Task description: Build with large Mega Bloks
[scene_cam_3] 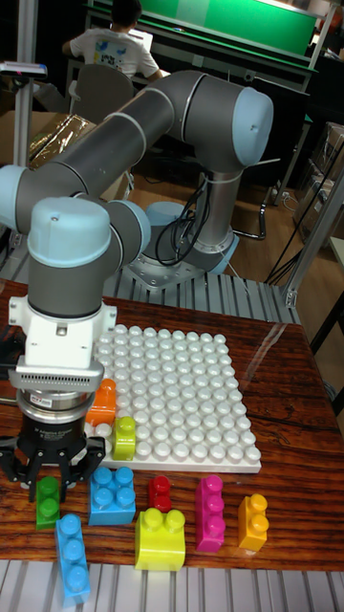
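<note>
My gripper (52, 481) hangs over the table's front left corner, pointing down. Its dark fingers (88, 461) straddle a dark green brick (47, 505) that rests on the table. The fingertips are on either side of the brick, but contact with it cannot be told. The white studded baseplate (186, 402) lies in the middle of the table. An orange brick (102, 400) and a lime brick (124, 437) stand on its front left corner, just right of the gripper.
Loose bricks line the front edge: a light blue long one (72, 559), a blue square one (113, 494), a small red one (160, 492), a yellow-green one (161, 539), a magenta one (209, 513) and a yellow-orange one (253, 522). The arm's base (182, 258) stands behind the baseplate.
</note>
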Controlling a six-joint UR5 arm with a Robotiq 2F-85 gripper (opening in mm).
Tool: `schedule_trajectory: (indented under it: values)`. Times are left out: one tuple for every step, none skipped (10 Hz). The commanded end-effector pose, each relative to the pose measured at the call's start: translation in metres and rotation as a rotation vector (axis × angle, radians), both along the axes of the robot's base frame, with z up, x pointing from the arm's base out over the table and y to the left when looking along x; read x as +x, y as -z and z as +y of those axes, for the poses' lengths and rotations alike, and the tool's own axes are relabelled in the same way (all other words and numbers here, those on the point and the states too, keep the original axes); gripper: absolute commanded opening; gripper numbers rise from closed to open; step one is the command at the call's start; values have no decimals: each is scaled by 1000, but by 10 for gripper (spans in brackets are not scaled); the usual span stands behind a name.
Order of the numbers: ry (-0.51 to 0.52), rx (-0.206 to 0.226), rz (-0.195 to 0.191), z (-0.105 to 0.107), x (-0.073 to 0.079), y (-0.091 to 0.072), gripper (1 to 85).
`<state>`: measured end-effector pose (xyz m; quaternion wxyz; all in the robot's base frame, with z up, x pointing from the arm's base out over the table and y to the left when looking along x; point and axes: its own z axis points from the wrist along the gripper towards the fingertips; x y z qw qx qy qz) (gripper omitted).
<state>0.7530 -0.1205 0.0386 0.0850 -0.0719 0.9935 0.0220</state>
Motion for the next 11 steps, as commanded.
schedule_trajectory:
  values:
    - [-9,13,1,2,1,6,393]
    - [-12,16,0,3,1,8,397]
    - [-14,19,0,4,1,9,400]
    - [-15,18,-1,4,1,10,400]
    - [-18,18,-2,3,1,11,400]
    - [-20,19,-3,3,1,12,400]
    - [-23,19,-5,3,1,14,400]
    - [-27,19,-5,2,0,15,403]
    - [-32,23,-4,3,-1,16,417]
    - [-37,29,-3,3,-2,18,427]
    - [-41,32,-2,4,-3,19,450]
